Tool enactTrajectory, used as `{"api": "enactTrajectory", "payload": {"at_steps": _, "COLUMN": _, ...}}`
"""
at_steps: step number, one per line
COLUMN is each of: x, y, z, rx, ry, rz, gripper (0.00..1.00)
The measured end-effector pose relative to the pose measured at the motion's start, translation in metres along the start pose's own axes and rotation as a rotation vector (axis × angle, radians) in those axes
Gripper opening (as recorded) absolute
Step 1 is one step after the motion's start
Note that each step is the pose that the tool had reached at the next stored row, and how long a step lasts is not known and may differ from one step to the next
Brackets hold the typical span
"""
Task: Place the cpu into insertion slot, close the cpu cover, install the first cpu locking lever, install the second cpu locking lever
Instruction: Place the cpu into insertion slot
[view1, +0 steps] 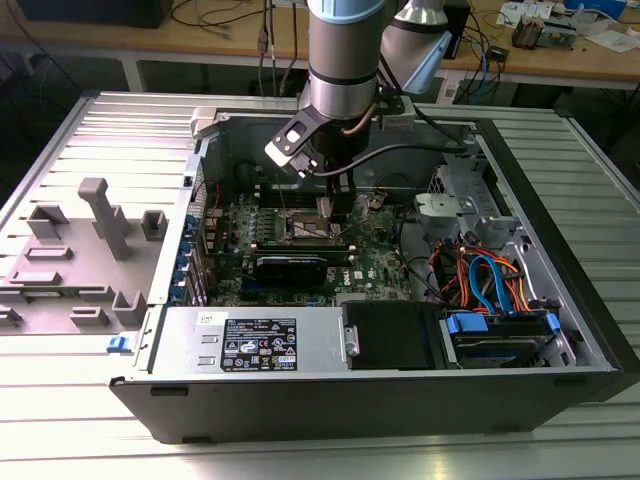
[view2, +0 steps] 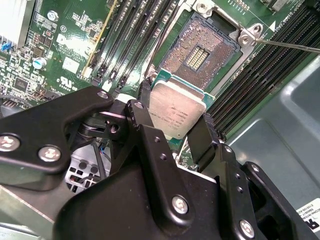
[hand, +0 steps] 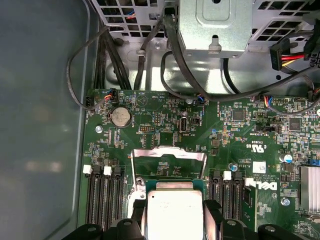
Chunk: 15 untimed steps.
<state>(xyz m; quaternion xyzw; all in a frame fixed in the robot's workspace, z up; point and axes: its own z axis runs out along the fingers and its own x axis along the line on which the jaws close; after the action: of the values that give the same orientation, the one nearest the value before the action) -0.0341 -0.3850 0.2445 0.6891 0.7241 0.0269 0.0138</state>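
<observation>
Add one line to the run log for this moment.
gripper: holds cpu | cpu: near insertion slot, not seated | insertion slot: empty | cpu cover: open

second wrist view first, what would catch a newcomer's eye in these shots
The black gripper pinches the small square silver-topped cpu by its edges, close to the bare square dark-framed insertion slot. In the first wrist view, the thin silver metal cpu cover stands flipped open. In the exterior view, the arm reaches into an open black computer case.

Exterior view angled down into case (view1: 300, 412), both wrist views close above cpu (view2: 175, 112) (hand: 172, 217)
</observation>
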Motion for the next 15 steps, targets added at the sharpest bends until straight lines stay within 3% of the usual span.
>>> {"api": "enactTrajectory", "payload": {"at_steps": 8, "x": 0.0001, "y": 0.0, "z": 0.0004, "rx": -0.0002, "ry": 0.0, "rz": 0.001, "gripper": 0.54}}
{"api": "enactTrajectory", "payload": {"at_steps": 12, "x": 0.0019, "y": -0.0004, "z": 0.0014, "rx": -0.0005, "ry": -0.0018, "rz": 0.025, "gripper": 0.54}}
{"api": "enactTrajectory", "payload": {"at_steps": 15, "x": 0.0021, "y": -0.0049, "z": 0.0015, "rx": -0.0005, "ry": -0.0018, "rz": 0.025, "gripper": 0.54}}
